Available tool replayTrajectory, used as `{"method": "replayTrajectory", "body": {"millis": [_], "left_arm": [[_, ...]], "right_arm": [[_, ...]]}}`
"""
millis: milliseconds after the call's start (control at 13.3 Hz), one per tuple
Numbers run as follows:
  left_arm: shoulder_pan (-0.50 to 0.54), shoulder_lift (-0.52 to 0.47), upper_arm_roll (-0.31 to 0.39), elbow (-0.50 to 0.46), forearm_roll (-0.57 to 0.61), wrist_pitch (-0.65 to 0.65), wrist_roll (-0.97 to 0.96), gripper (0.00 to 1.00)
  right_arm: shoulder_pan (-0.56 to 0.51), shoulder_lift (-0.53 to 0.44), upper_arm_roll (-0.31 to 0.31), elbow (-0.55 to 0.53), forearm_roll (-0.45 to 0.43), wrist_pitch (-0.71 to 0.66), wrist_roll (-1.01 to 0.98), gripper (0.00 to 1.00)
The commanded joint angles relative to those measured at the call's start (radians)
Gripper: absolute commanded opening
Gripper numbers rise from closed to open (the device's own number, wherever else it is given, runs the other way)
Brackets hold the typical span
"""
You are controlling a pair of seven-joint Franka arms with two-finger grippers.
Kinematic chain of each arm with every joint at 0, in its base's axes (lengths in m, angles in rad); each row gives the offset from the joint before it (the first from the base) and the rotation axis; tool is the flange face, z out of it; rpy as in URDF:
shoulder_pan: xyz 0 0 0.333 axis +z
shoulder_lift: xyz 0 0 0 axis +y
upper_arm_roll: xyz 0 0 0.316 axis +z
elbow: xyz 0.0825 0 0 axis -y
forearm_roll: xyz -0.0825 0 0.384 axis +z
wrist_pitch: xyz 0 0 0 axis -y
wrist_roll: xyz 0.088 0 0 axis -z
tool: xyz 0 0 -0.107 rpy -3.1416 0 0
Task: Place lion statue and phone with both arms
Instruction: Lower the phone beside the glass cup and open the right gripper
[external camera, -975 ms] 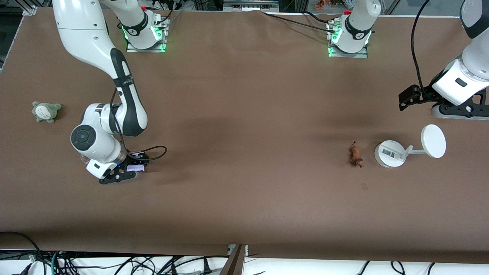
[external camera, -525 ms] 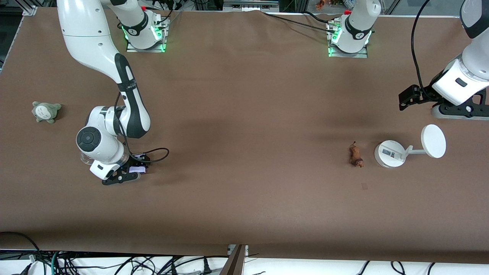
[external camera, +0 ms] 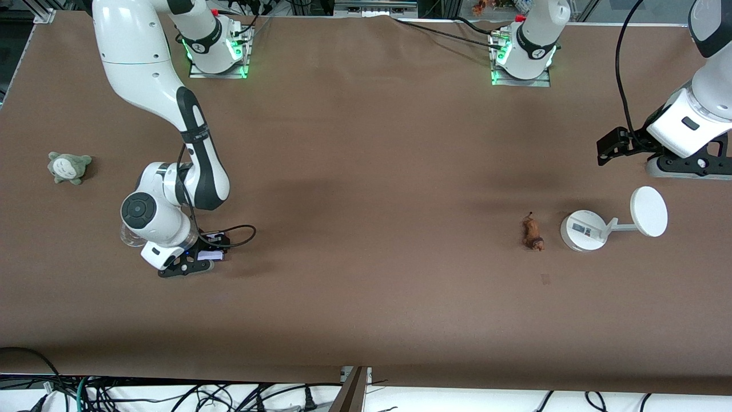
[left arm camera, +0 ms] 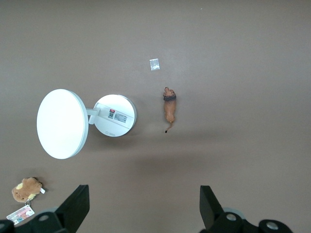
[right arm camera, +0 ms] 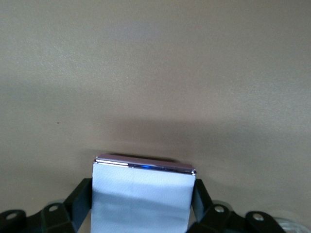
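The phone, a pale lavender-white slab with a shiny dark edge, sits between the fingers of my right gripper, which is shut on it. In the front view this gripper is low over the table toward the right arm's end, and the phone is mostly hidden under the wrist. The lion statue, small and orange-brown, lies on the table beside a white stand; it also shows in the left wrist view. My left gripper is open and empty, held high at the left arm's end.
A white round stand with a tilted disc stands next to the lion. A grey-green plush lies at the right arm's end. A brown plush and a small paper scrap show in the left wrist view.
My right arm has carried the phone a short way toward the middle of the table. The left arm, lion and stand have not moved.
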Motion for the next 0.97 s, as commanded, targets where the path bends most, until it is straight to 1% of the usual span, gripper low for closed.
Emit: {"method": "replayTrajectory", "body": {"millis": [0, 150, 225, 375, 600, 750, 900], "left_arm": [[-0.001, -0.005, 0.001, 0.014, -0.02, -0.019, 0.007, 1.0], [-0.001, -0.005, 0.003, 0.014, -0.02, -0.019, 0.005, 1.0], [-0.001, -0.005, 0.001, 0.013, -0.02, -0.019, 0.005, 1.0], [-0.001, -0.005, 0.003, 0.013, -0.02, -0.019, 0.005, 1.0], [-0.001, -0.005, 0.003, 0.014, -0.02, -0.019, 0.005, 1.0], [-0.001, -0.005, 0.003, 0.013, -0.02, -0.019, 0.005, 1.0], [-0.001, -0.005, 0.003, 0.013, -0.02, -0.019, 0.005, 1.0]], "right_arm": [[-0.011, -0.015, 0.013, 0.0, 0.029, 0.005, -0.032, 0.99], [-0.006, -0.019, 0.013, 0.005, 0.029, 0.001, -0.032, 0.99], [-0.006, -0.036, 0.013, 0.005, 0.029, -0.011, -0.034, 0.99], [-0.002, -0.09, 0.013, 0.019, 0.03, -0.076, -0.031, 0.99], [-0.002, -0.212, 0.007, 0.039, 0.029, -0.254, -0.008, 0.99], [-0.003, -0.297, -0.005, 0.072, 0.018, -0.418, 0.047, 0.99], [-0.003, -0.341, -0.045, 0.134, 0.013, -0.596, 0.09, 0.99]]}}
